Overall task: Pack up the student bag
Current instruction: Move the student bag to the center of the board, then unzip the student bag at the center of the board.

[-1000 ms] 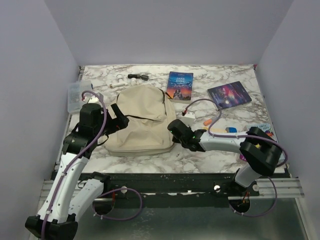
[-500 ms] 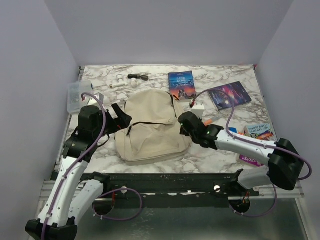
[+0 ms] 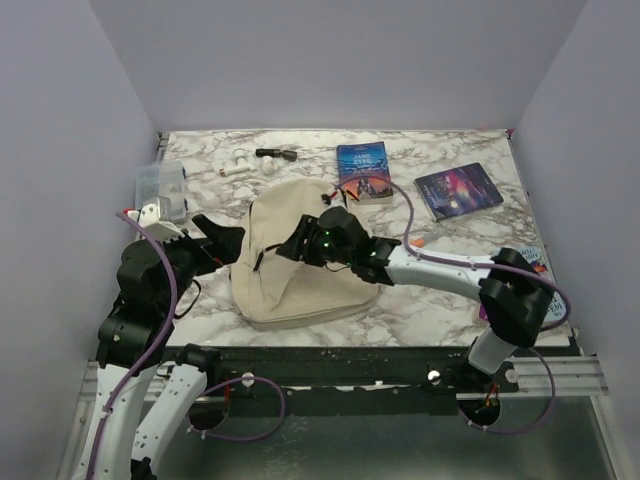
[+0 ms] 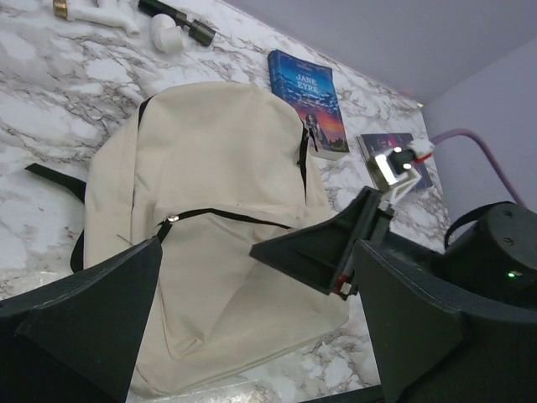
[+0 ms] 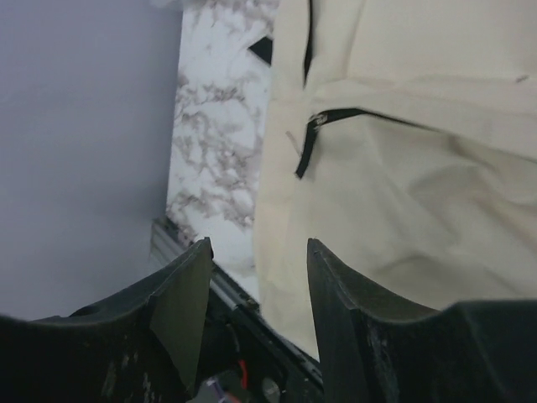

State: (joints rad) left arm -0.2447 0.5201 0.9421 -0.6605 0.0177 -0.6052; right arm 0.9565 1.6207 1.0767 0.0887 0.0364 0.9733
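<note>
The student bag [image 3: 300,270] is a beige canvas backpack with black zippers, lying flat on the marble table with its front pocket up. My right gripper [image 3: 300,243] hovers over the bag's middle, pointing left, open with nothing between its fingers. In the right wrist view the right gripper [image 5: 258,245] frames the bag's [image 5: 411,168] left edge, below the pocket's zipper pull [image 5: 305,153]. My left gripper [image 3: 217,240] stands open just left of the bag. The left wrist view looks down past the open left gripper [image 4: 252,327] onto the bag [image 4: 210,176] and the right gripper's fingers [image 4: 323,248].
A Jane Eyre book [image 3: 362,170] lies beyond the bag, and a dark book [image 3: 458,190] sits at the back right. A clear plastic box [image 3: 160,190] stands at the left wall. A black pen-like item [image 3: 277,154] and small white pieces [image 3: 235,168] lie at the back. Colourful items [image 3: 525,262] sit at the right.
The bag slid a little right and turned. My right gripper went from shut at the bag's right edge to open and swung left over the bag. The left arm drew back leftward.
</note>
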